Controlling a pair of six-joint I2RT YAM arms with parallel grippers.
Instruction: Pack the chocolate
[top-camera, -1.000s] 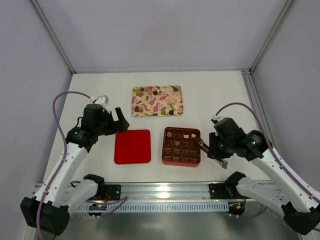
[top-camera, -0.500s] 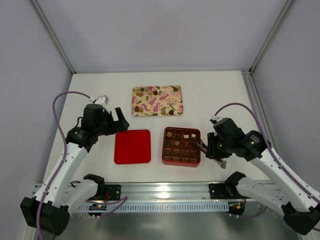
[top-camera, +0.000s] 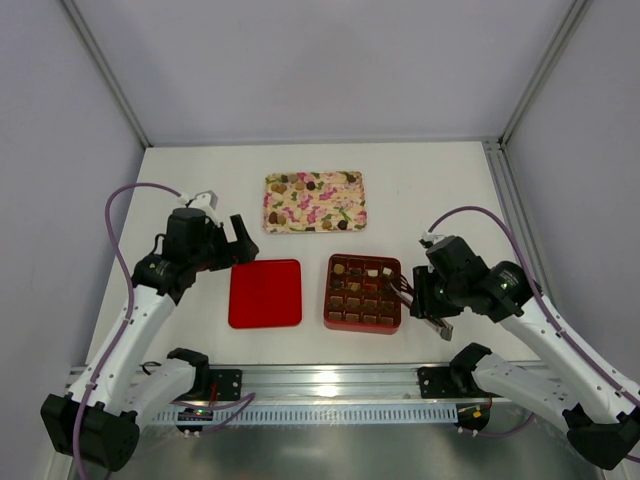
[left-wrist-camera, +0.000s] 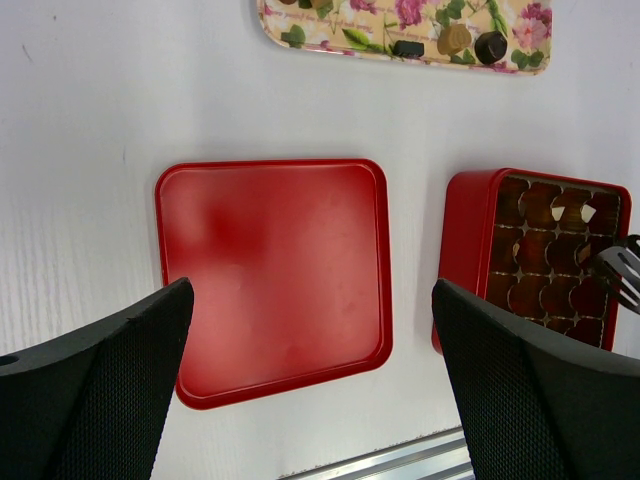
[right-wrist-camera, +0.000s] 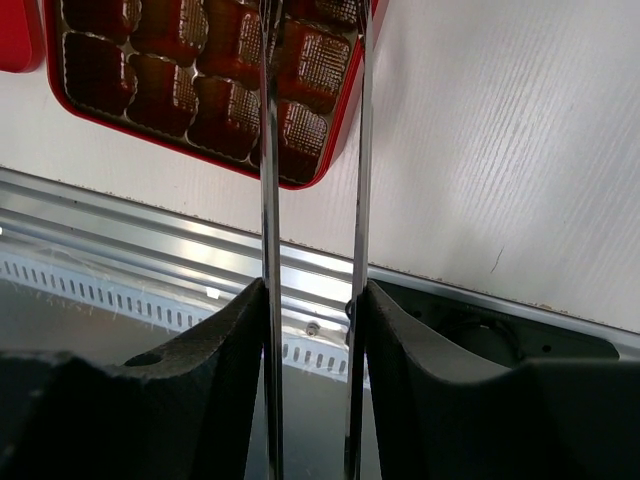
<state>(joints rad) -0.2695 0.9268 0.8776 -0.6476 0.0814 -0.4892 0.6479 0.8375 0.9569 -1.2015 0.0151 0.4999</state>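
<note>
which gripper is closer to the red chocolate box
Right. The right gripper is just off the right edge of the red box, tongs reaching over it; the left gripper is beyond the red lid, farther left.

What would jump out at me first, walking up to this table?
The red box near the front edge, its brown grid holding some chocolates, with the right gripper gripping metal tongs at the box's right side. Beside it on the left lies a flat red lid, and behind them a flowery tray carries more loose pieces.
</note>
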